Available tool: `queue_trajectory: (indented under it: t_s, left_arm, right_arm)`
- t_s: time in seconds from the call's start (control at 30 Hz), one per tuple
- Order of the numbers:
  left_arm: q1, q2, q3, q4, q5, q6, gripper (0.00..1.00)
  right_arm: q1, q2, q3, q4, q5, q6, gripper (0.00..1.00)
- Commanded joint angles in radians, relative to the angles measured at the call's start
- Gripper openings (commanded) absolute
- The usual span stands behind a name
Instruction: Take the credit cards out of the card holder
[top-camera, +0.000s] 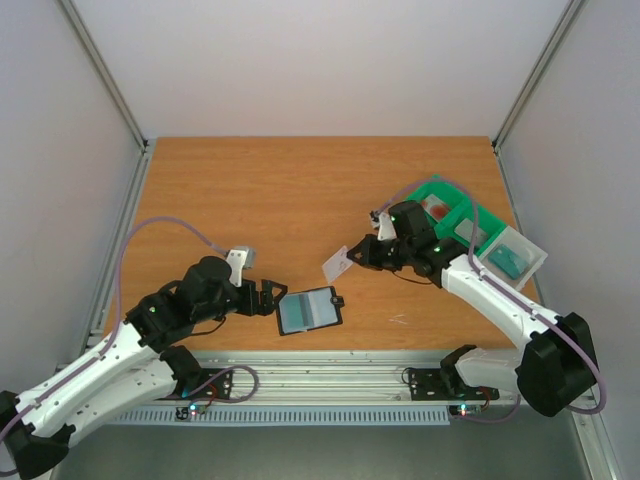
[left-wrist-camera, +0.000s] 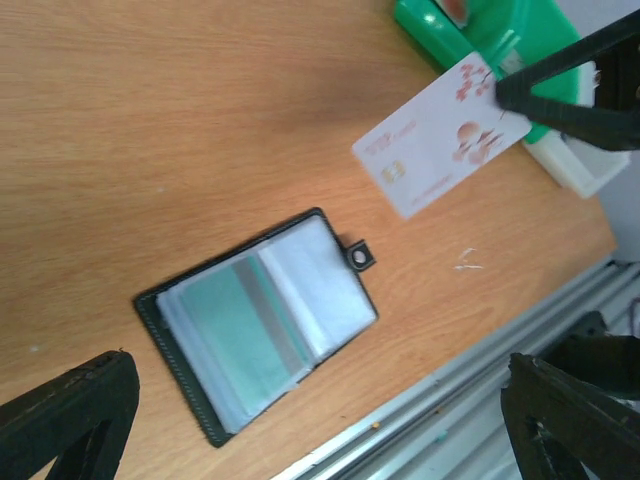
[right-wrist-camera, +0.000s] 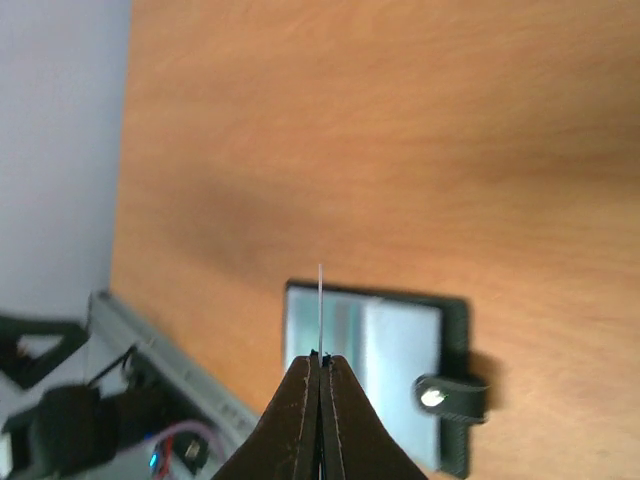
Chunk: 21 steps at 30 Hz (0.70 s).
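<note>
The black card holder (top-camera: 310, 310) lies open on the table near the front edge, clear sleeves up and snap tab to the right. In the left wrist view (left-wrist-camera: 255, 325) a greenish card with a grey stripe (left-wrist-camera: 235, 325) shows inside one sleeve. My right gripper (top-camera: 358, 254) is shut on a pale card (top-camera: 337, 264) and holds it in the air above and to the right of the holder. The card's printed face shows in the left wrist view (left-wrist-camera: 440, 135); it is edge-on in the right wrist view (right-wrist-camera: 320, 310). My left gripper (top-camera: 268, 297) is open and empty at the holder's left edge.
A green compartment tray (top-camera: 470, 208) with a red item (top-camera: 437, 208) stands at the right. Next to it is a white tray (top-camera: 532, 255) with a teal item (top-camera: 508, 262). A metal rail (top-camera: 330, 365) runs along the table's front edge.
</note>
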<state>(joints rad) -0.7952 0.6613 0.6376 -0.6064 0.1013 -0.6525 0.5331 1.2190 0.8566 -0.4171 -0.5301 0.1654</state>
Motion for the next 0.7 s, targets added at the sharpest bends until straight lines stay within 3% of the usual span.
queue_trajectory:
  t_s: [0.0,0.3,0.67]
  left_arm:
    - [0.002,-0.001,0.025,-0.029,-0.098,0.051,0.99]
    - [0.001,0.013,0.026,-0.036,-0.110,0.096,0.99]
    - [0.001,0.030,-0.006,-0.005,-0.074,0.104,0.99]
  right_arm:
    - [-0.054,0.011,-0.005,0.067,0.205,0.080,0.01]
    - [-0.209,-0.011,0.010,0.065,0.462,0.084,0.01]
    - [-0.395,-0.069,0.040,0.032,0.639,0.023,0.01]
